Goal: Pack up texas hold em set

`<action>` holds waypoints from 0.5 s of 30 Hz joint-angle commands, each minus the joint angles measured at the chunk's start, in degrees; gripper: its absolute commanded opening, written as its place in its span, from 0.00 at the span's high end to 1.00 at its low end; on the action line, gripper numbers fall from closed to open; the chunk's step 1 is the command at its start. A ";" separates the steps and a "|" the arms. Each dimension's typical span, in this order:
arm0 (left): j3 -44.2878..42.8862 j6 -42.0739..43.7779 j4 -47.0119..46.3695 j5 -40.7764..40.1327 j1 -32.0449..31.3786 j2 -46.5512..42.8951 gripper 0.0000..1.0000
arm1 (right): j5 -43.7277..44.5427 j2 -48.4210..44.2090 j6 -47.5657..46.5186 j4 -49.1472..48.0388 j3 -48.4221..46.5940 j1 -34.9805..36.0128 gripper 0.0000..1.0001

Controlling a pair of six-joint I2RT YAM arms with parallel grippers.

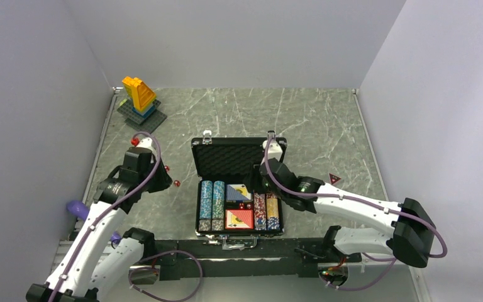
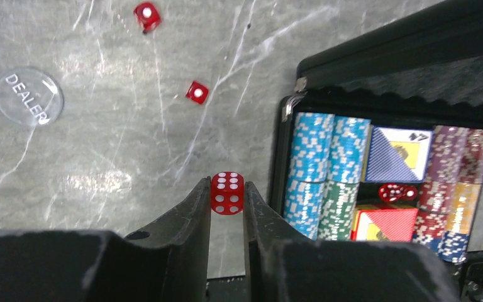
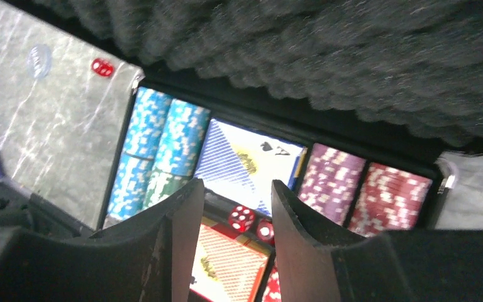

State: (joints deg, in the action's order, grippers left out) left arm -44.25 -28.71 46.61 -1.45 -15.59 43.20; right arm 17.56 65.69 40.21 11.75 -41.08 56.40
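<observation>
The black case [image 1: 226,157] sits open on the table [image 1: 327,126], lid up, holding rows of chips [image 1: 212,198], two card decks [image 1: 239,192] and some red dice [image 3: 241,218]. The left claw [image 2: 227,189] pinches one die [image 2: 227,195] beside the case (two more lie loose beyond). The right claw [image 3: 236,195] hangs open over the decks

One case [image 1: 227,158] and what goes with it, by the count.
Four rows of chips [image 2: 312,151] lie in it, two on each side of the two card decks [image 2: 395,156], one blue-backed and one red-backed. The red dice [image 2: 227,193] number five: two inside between the decks and three outside, of which one sits between the two left fingers [image 2: 188,217] and two lie on the table [image 1: 314,126]. One clear dealer button [image 2: 27,96] and one toy brick tower [image 1: 139,94] are there too.
</observation>
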 commanded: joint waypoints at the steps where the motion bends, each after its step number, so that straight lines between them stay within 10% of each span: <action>1: -0.49 -2.36 3.55 -3.89 -1.43 0.74 1.00 | -3.58 1.06 2.54 -6.51 1.46 3.56 0.53; 15: 1.28 -4.52 1.42 -3.03 -4.71 -0.34 1.00 | -0.32 15.03 7.99 -8.11 -1.53 11.64 0.56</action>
State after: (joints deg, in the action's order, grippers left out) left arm -43.88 -31.31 49.17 -3.95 -19.44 43.64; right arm 14.94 79.26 46.37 5.98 -40.34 67.40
